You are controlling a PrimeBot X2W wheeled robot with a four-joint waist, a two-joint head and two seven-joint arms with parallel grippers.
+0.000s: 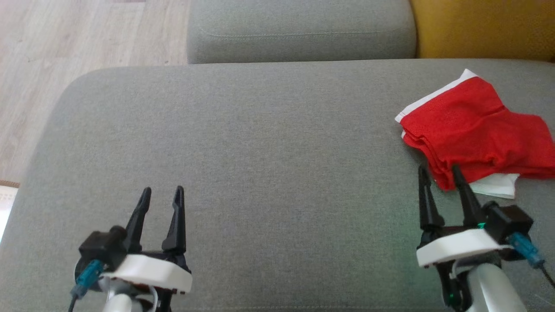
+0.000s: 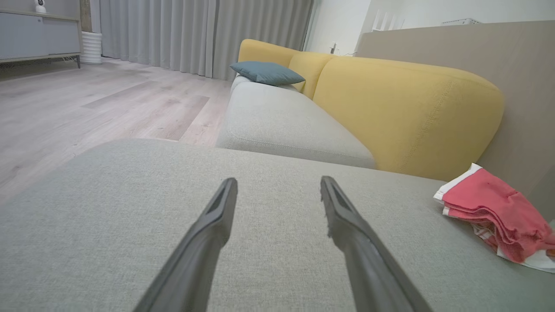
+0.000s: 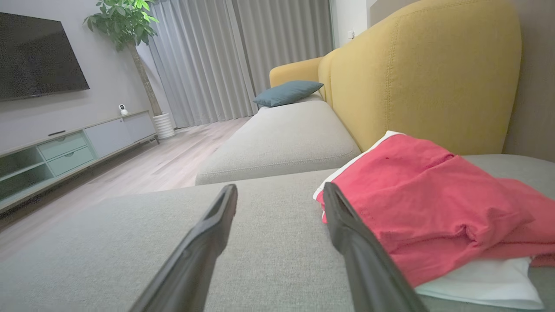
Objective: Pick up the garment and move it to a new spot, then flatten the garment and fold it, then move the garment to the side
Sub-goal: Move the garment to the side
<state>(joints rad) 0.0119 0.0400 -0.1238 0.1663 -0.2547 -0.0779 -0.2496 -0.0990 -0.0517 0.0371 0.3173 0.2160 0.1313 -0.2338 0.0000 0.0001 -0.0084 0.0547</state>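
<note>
Black fingers of the right gripper (image 1: 438,170) stood spread wide and empty, tips at the near corner of the garment (image 1: 472,130). I could not tell whether the right-hand finger touched cloth. Left gripper (image 1: 163,189) was likewise wide and empty, low over bare cushion and well apart from the garment.

Garment: red with white trim, lying in loose stacked layers at the right end of the grey seat cushion (image 1: 260,143), close to the yellow backrest (image 3: 425,78). A white layer poked out from underneath at the near edge.

Risks, as I judged them: a pinch at that corner could catch only the top layer, so the stack would peel apart or drag on lifting. Coming in too low could snag the fingertips in the cushion weave. The soft seat might also give under pressure and spoil the grip depth.

Surface: woven grey fabric. Beyond it I noted a second grey seat (image 1: 299,30) with a blue pillow (image 3: 288,92), a pale wood floor (image 1: 65,43), grey curtains (image 3: 217,56), a potted plant (image 3: 121,21), and a wall television (image 3: 34,56) over a low cabinet (image 3: 65,149).
</note>
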